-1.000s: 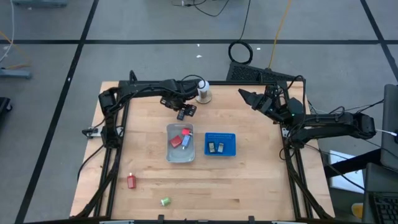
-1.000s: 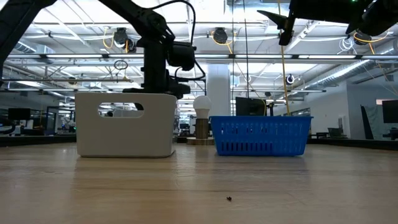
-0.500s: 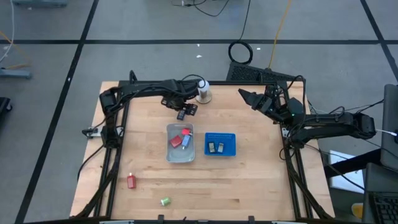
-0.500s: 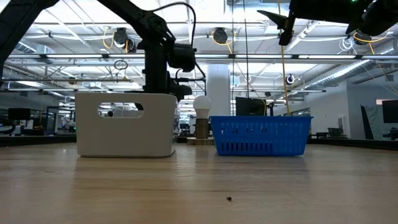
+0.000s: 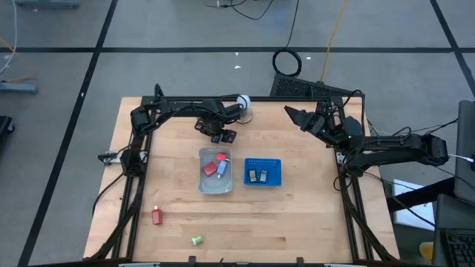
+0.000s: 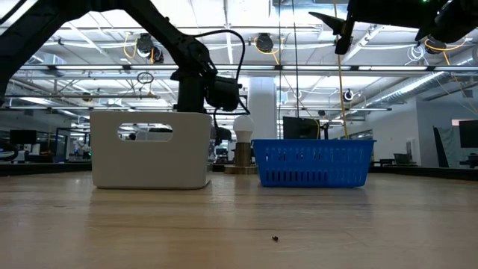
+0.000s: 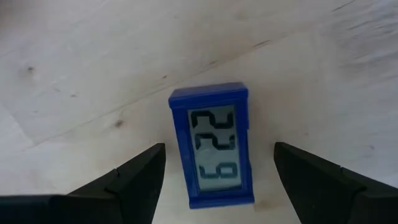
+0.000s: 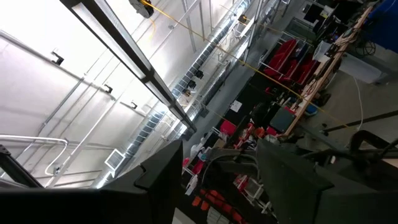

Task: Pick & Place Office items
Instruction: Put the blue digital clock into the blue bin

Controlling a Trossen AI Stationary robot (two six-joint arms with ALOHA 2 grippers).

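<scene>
My left gripper (image 5: 220,135) is open and points down at the table's far middle, between the clear tray (image 5: 214,188) and the white ball (image 5: 243,101). In the left wrist view a small blue clock with a grey number display (image 7: 214,149) lies flat on the wood between its fingers (image 7: 134,180), with a gap on each side. The tray holds red and blue items (image 5: 217,166). Two small items (image 5: 257,175) lie in the blue basket (image 5: 264,162). A red item (image 5: 156,216) and a green one (image 5: 197,239) lie near the front left. My right gripper (image 5: 291,113) is open, raised at the far right.
In the low view the tray (image 6: 149,149) and the blue basket (image 6: 314,161) stand side by side, with the white ball on its base (image 6: 243,131) behind them. A black cable coil (image 5: 286,62) lies on the floor beyond the far edge. Bare wood fills the table's near half.
My left gripper has come down toward the table behind the tray and its arm has swung slightly toward the table's right. It has stayed over the same spot near the white ball. The right arm has kept still.
</scene>
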